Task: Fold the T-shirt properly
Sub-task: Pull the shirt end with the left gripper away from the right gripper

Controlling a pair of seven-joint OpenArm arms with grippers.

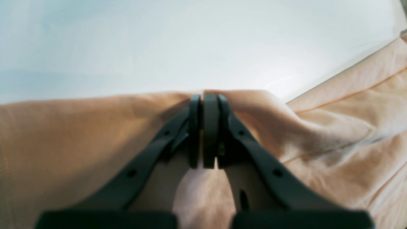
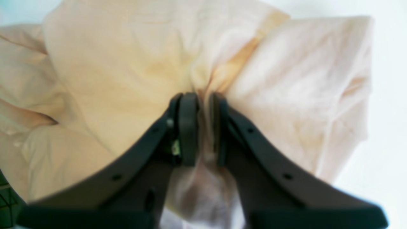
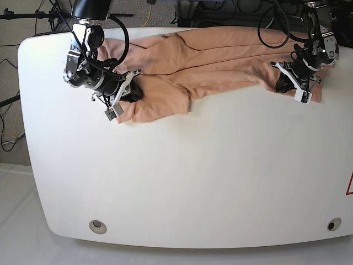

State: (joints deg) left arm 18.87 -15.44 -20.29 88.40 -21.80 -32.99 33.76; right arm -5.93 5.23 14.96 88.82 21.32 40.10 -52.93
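- You're looking at a soft, thin salmon-pink T-shirt [image 3: 215, 55], matte cotton, creased all over, lying bunched in a long band across the far side of the table [image 3: 193, 176].
- Table is smooth, glossy white w/ rounded corners.
- Shirt's hem seam is showing as a fine stitched line in the left wrist view; one flap is hanging lower toward the table's middle in the base view.
- Your left gripper [image 1: 203, 95], matte black plastic w/ curved fingers, is pinching the shirt's edge, pads pressed nearly together on a thin layer.
- Your right gripper [image 2: 201, 95] is clamping a thicker gathered wad of cloth, pads standing narrowly apart w/ fabric puckering between them.
- Both are gripping at opposite ends of the shirt.
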